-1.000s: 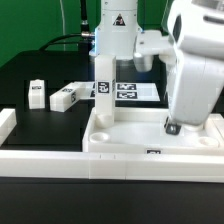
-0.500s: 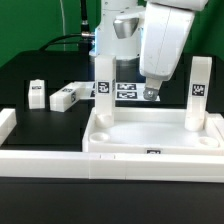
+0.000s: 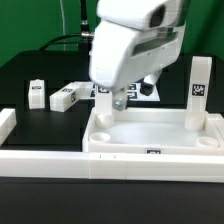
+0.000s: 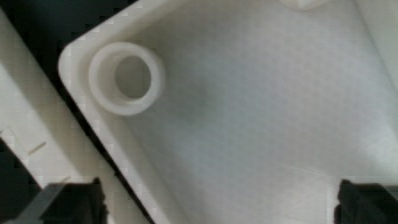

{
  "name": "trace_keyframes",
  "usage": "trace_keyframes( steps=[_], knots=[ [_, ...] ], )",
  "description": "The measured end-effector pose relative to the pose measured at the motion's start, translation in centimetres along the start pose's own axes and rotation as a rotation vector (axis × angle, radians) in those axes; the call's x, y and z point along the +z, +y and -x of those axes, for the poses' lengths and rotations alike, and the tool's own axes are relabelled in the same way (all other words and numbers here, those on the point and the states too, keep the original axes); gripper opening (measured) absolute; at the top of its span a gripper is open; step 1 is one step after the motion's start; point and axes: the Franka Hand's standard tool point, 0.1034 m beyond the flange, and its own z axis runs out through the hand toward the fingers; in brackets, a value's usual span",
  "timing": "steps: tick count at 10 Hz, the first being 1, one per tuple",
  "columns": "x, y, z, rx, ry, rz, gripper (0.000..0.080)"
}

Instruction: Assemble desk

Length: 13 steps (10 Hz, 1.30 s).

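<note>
Nearest the viewer, a long white wall [image 3: 45,158] lies on the black worktop [image 3: 40,200], right against the front of the tabletop [image 3: 150,128]. That tabletop is a white plastic tray, smooth and matte, with a raised rim and round sockets at its corners. Its front-left socket [image 3: 101,133] shows empty.

Over the tabletop's left half hangs the hand [image 3: 119,101], released, jaws spread wide with nothing between them. The wrist view confirms it: dark fingertips [image 4: 63,203] sit far apart above bare tray floor and an open socket.

At the tabletop's far right corner a standing leg [image 3: 200,90] is upright, tag facing forward. Beyond the tabletop's left end lie a nearer loose leg [image 3: 63,97] and an outer loose leg [image 3: 37,93], close together but apart. Behind the tabletop, the marker board [image 3: 145,92] peeks past the arm.

The step looks like drawing back after setting the standing leg. It should go best by moving away with the jaws open, well clear of the standing leg.
</note>
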Motion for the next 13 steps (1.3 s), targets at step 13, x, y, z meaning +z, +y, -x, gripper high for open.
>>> trace_keyframes(
  steps=[13],
  knots=[
    [-0.5, 2.3, 6.9, 0.880, 0.073, -0.159, 0.0649]
  ],
)
